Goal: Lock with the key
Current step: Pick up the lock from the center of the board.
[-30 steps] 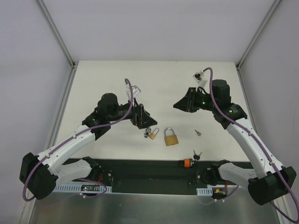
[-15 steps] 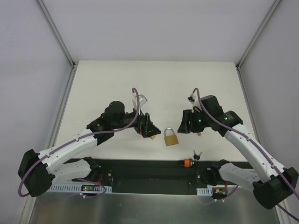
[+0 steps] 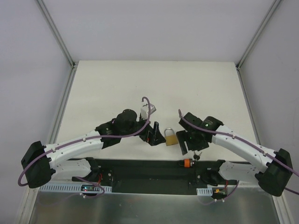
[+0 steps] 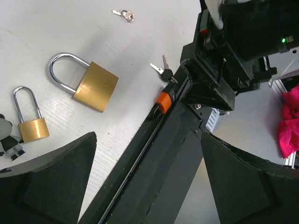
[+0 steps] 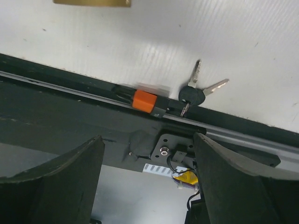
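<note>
A large brass padlock (image 4: 88, 81) lies flat on the white table, its shackle pointing away from the front rail; from above this padlock (image 3: 171, 137) sits between the two grippers. A smaller brass padlock (image 4: 30, 123) lies to its left. A black-headed pair of keys (image 5: 194, 93) rests at the table's front edge against the black rail. Further back lies a small silver key (image 4: 125, 15). My left gripper (image 3: 152, 136) hangs open just left of the large padlock, nothing between its fingers (image 4: 46, 182). My right gripper (image 3: 185, 143) is open over the table just behind the rail, left of the black-headed keys.
A black rail (image 3: 140, 165) runs along the table's near edge, with an orange padlock (image 5: 144, 101) on it next to the keys. Below it are the arm bases and cabling. A pink cloth (image 4: 288, 126) lies off the table to the right.
Both arms have swung down from mid-table toward the near edge, closing in on the large padlock from either side. The right gripper has gone from shut to open. The left stayed open.
</note>
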Motion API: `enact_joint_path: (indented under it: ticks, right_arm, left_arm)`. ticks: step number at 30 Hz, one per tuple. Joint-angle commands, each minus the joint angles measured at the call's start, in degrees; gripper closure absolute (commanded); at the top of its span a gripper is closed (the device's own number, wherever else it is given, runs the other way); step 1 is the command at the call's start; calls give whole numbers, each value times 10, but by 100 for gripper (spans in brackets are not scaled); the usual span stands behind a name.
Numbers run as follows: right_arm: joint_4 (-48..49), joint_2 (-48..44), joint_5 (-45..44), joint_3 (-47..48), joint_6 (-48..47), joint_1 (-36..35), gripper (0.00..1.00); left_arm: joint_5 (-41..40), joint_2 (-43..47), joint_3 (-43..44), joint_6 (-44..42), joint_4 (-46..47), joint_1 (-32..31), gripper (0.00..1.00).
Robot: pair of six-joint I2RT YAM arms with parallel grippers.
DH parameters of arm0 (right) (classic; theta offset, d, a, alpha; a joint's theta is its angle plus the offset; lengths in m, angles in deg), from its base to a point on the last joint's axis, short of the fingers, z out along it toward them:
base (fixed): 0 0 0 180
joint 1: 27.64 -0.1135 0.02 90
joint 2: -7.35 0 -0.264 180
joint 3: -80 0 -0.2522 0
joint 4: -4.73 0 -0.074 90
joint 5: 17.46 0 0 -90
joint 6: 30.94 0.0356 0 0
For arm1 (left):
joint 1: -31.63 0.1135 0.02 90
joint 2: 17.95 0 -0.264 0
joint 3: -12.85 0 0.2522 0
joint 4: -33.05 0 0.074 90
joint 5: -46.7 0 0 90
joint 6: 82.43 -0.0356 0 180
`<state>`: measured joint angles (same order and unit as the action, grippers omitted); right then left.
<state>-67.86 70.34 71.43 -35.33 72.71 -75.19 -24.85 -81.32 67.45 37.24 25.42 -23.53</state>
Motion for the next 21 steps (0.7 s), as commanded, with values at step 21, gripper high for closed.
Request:
enact_joint_path:
  ticks: [21]
  right_arm:
    - [128,160,-21,-103,107,-76,39]
  left_arm:
    - [-48,33,-34,41,4,-16,9]
